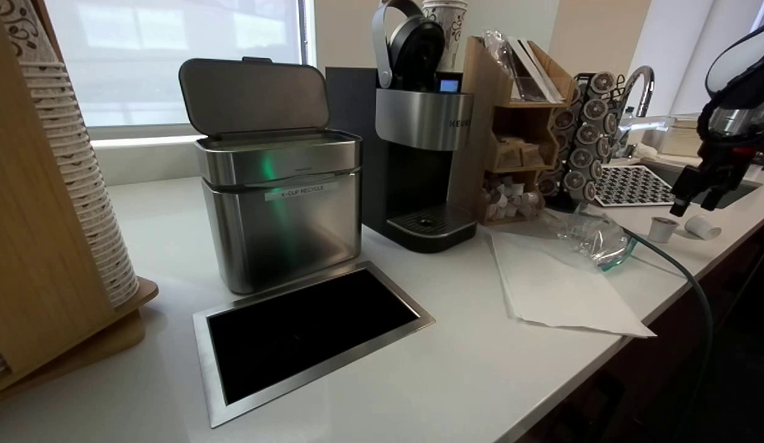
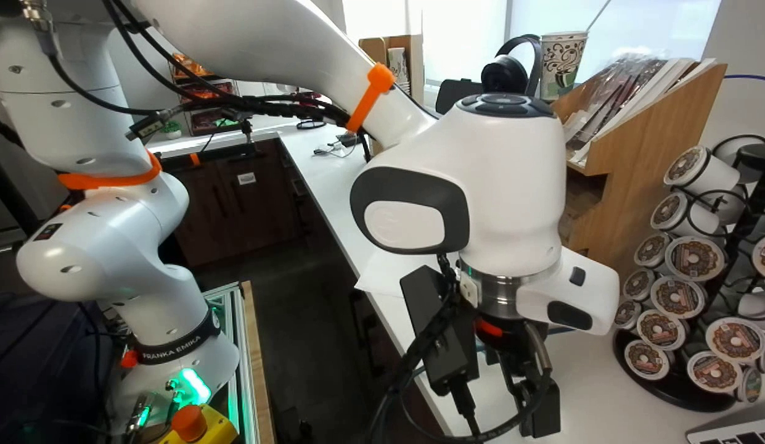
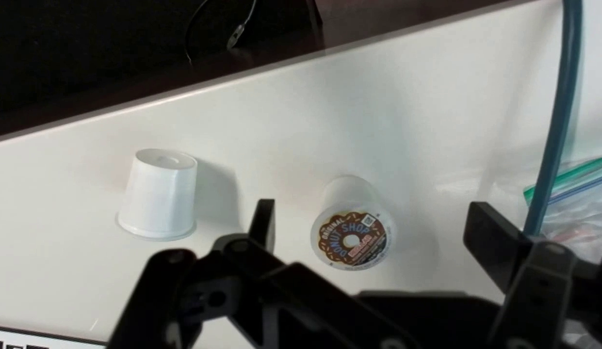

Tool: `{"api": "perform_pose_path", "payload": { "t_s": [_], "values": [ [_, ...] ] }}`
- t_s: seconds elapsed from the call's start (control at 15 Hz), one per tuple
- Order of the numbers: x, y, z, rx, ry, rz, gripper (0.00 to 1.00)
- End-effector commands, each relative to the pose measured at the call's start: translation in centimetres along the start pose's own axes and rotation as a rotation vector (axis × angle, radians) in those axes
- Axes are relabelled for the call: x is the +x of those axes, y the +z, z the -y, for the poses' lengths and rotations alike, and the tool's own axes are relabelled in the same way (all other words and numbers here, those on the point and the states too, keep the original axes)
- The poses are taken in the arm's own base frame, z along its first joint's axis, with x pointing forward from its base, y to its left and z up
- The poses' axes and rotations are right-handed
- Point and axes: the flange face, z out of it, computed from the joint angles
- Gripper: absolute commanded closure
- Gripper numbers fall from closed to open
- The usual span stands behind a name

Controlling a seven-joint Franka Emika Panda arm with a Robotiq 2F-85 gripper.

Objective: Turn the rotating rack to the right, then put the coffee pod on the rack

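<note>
Pod (image 3: pixel 351 238) stands lid-up below the widely spread tool (image 3: pixel 372 220); best to centre over it, descend straight, then squeeze gently.

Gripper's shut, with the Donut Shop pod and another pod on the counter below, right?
Not quite: the gripper is open, its fingers wide apart in the wrist view. The Donut Shop pod and the other pod are indeed on the counter below.
</note>
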Motion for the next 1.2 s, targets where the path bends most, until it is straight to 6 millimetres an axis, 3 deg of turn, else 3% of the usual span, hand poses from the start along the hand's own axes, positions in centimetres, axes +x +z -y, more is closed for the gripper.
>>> {"api": "perform_pose_path", "payload": {
  "t_s": [0.0, 0.6, 0.8, 0.87, 1.0, 1.07, 1.13],
  "values": [
    [0.5, 1.5, -0.6, 0.007, -0.008, -0.011, 0.00],
    [1.2, 3.3, -1.0, 0.016, -0.016, -0.020, 0.03],
    [1.4, 3.6, -1.0, 0.017, -0.020, -0.018, 0.18],
    [1.5, 3.6, -1.0, 0.017, -0.023, -0.017, 0.37],
    [1.5, 3.8, -1.0, 0.017, -0.026, -0.016, 0.54],
    [1.6, 3.9, -1.0, 0.013, -0.025, -0.014, 0.51],
    [1.6, 3.9, -1.0, 0.013, -0.026, -0.014, 0.20]
  ]
}}
